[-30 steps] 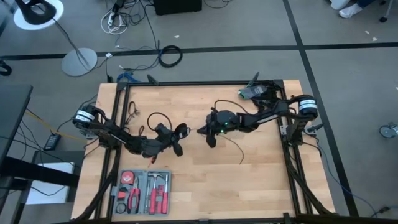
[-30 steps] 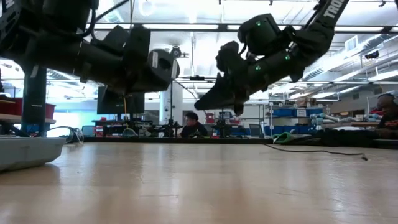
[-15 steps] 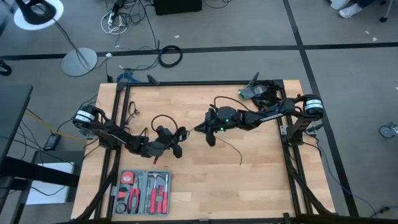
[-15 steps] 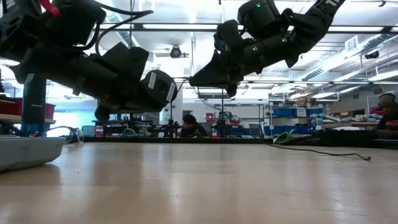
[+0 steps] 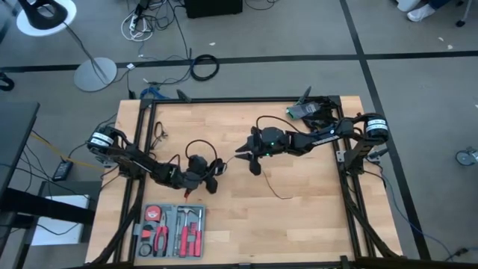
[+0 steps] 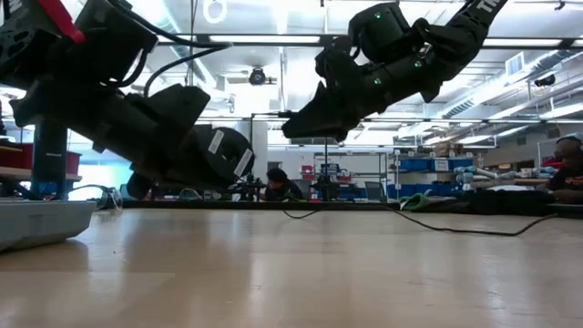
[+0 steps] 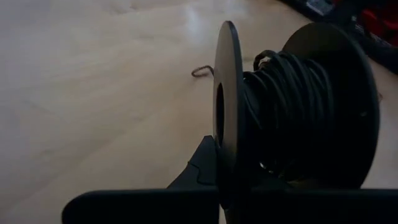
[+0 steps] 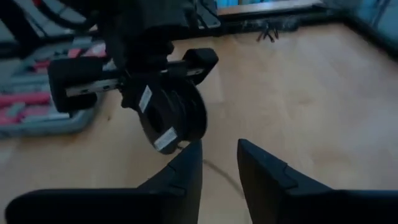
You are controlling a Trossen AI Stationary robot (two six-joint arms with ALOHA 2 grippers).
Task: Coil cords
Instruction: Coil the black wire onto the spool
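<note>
The cords are one thin black cord, partly wound on a black two-flanged spool (image 7: 280, 112). My left gripper (image 5: 203, 175) is shut on that spool at the table's left middle, and the spool (image 6: 223, 155) hangs clear of the wood. A loop of my left arm's own cable arches over the gripper. A free stretch of cord (image 5: 275, 187) lies slack on the table toward the right. My right gripper (image 8: 219, 168) hovers open above the table's middle, pointing at the spool (image 8: 171, 118), with nothing between its fingers. My left gripper holds the spool near the rim of one flange (image 7: 227, 155). One finger (image 7: 198, 169) lies against that flange's outer face; the spool hides the other finger. The fingers come slanting down from the table's left. The spool stands on edge above them, off the table.
A grey tool case (image 5: 172, 228) with red-handled pliers lies at the near left. A small device with wires (image 5: 310, 110) sits at the far right corner. A short dark cable (image 5: 158, 134) lies by the left frame rail. Bare wood lies near and right of centre.
My left gripper has tipped downward and sunk a little with the spool, which now sits lower over the table. My right gripper has risen. The free stretch of cord has shifted and now lies slack on the wood below the right gripper.
</note>
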